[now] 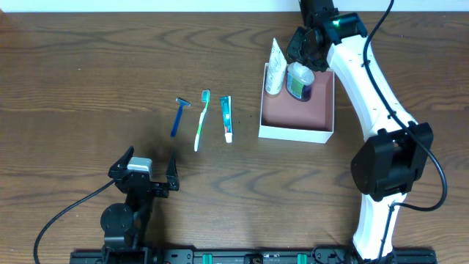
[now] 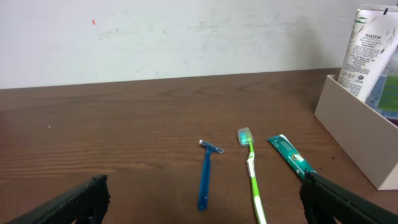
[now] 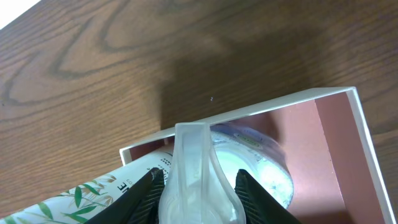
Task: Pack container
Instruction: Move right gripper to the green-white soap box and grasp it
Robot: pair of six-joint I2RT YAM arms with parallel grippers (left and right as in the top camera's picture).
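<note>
Leave the left gripper (image 1: 146, 170) parked at the lower left of the overhead view, jaws spread wide, holding nothing. No call yet for the blue razor (image 1: 179, 116), the green toothbrush (image 1: 200, 122) or the toothpaste tube (image 1: 226, 118). All three lined up side by side on the wooden surface (image 1: 73, 73) just left of centre, apart from one another and outside the container (image 1: 293, 133).

Look for the container right of centre, toward the top: white walls, pink floor, mostly bare. Mind the Pantene tube (image 1: 274, 66) leaning against its upper left wall.

Right gripper (image 1: 306, 57) pinched narrow on the clear cap (image 3: 189, 155) of the round bottle (image 1: 299, 84), down in the container's upper left corner, just beside that tube. Touching it or not: hard to tell.

Probably the placing step. Lower straight down, without nudging left into the tube and tipping it over the wall. Confirm the bottle's base flat on the pink floor before easing the jaws apart; lower end visible in the overhead view. Open only a little, then lift straight up, clear of cap and far wall. Main risk: slick cap slipping, bottle toppling.
</note>
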